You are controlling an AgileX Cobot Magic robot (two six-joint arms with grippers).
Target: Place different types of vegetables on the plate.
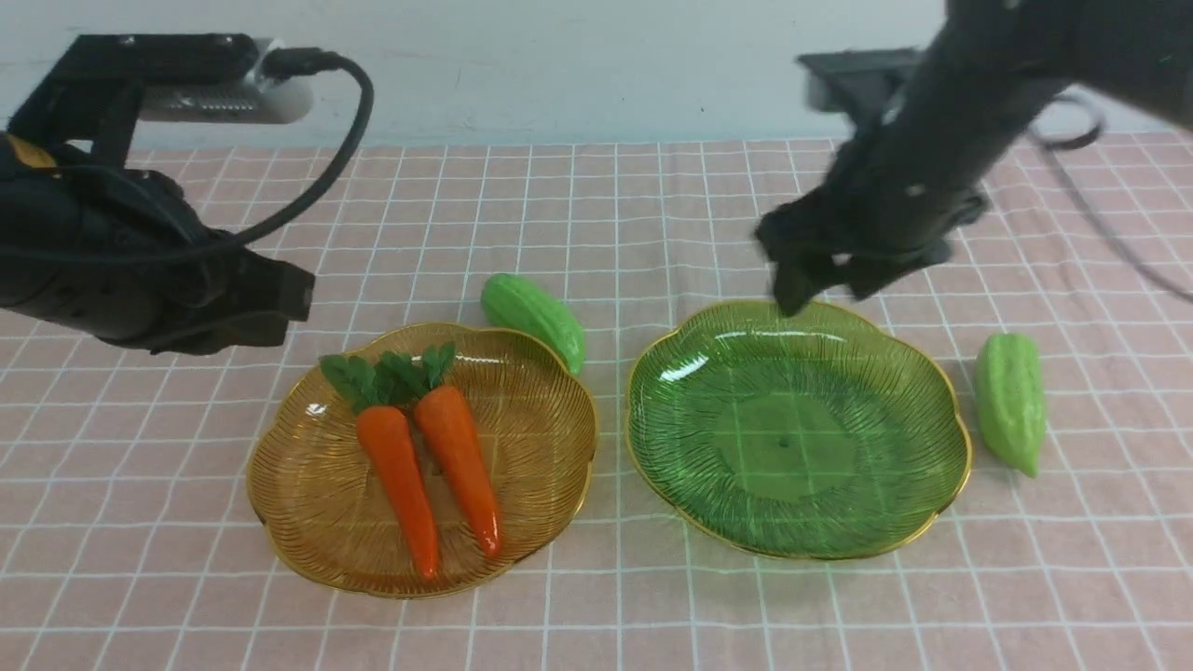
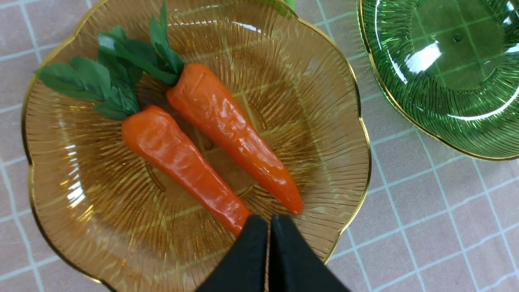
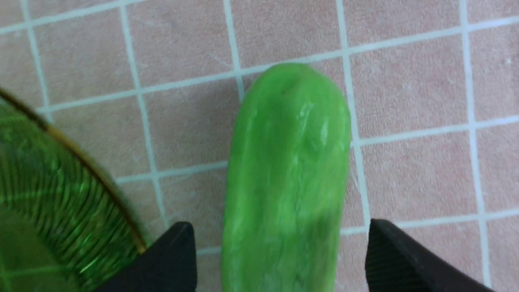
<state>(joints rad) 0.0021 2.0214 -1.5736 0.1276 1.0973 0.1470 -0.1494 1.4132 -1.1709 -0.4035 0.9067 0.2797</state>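
Two orange carrots (image 1: 433,461) with green tops lie side by side on the amber plate (image 1: 550,438). The green plate (image 1: 895,503) holds nothing. One light-green gourd (image 1: 533,320) lies on the cloth behind the amber plate. Another gourd (image 1: 1011,401) lies on the cloth to the right of the green plate. My right gripper (image 1: 809,280) hangs blurred near the green plate. Its wrist view shows it open (image 3: 279,227), with a gourd (image 3: 288,182) between the spread fingers (image 3: 385,247) and no contact visible. My left gripper (image 2: 268,221) is shut and empty over the amber plate's edge, near the carrot tips (image 2: 239,217).
A pink checked cloth (image 1: 596,606) covers the table. A pale wall runs along the far edge. The left arm (image 1: 140,280) hovers to the left of the amber plate. The right arm (image 1: 979,112) reaches in from the upper right with cables trailing.
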